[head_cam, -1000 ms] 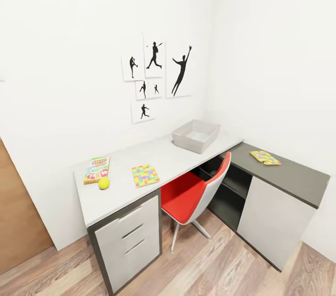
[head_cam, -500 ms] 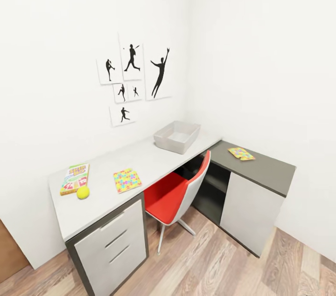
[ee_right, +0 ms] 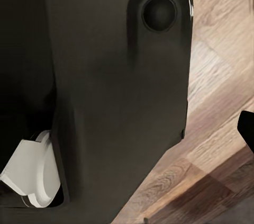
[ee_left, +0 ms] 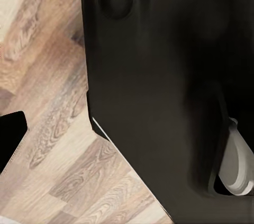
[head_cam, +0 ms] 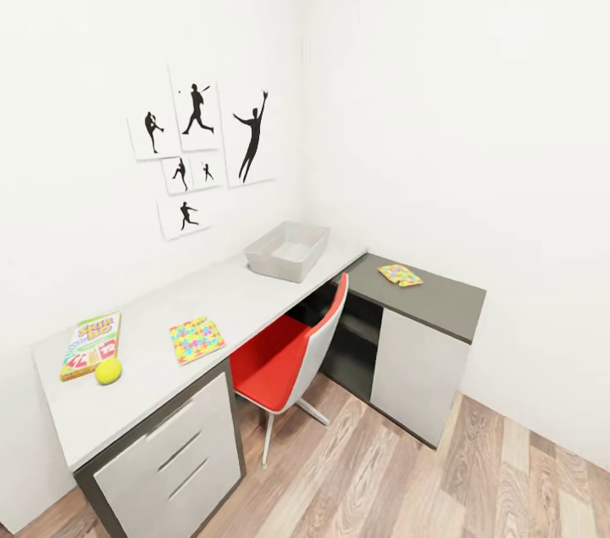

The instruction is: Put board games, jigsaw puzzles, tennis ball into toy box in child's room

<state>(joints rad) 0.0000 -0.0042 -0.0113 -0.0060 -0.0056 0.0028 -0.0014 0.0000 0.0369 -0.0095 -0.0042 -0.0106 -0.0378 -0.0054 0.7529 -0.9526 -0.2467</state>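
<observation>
On the light table [head_cam: 241,296] in the head view lie a board game [head_cam: 91,345], a yellow tennis ball [head_cam: 108,371] touching its near corner, and a colourful jigsaw puzzle [head_cam: 196,339]. The grey toy box [head_cam: 276,268] stands further along the table by the wall, and its visible inside looks empty. A second jigsaw puzzle [head_cam: 399,274] lies on the dark side desk [head_cam: 445,301]. The bed is out of view. Each wrist view looks down past the robot's black base to the floor. One dark fingertip [ee_left: 11,139] of the left gripper and one fingertip [ee_right: 247,128] of the right sit at the frame edges, holding nothing.
A red and white chair [head_cam: 292,356] is pushed under the table between the drawer unit [head_cam: 169,462] and the side desk's white cabinet [head_cam: 415,373]. Silhouette posters [head_cam: 199,148] hang on the wall. Wood floor [head_cam: 398,479] stretches in front of the desk.
The whole head view has shifted left and slightly closer, so the camera has turned. The toys, box and chair have not moved on the desk.
</observation>
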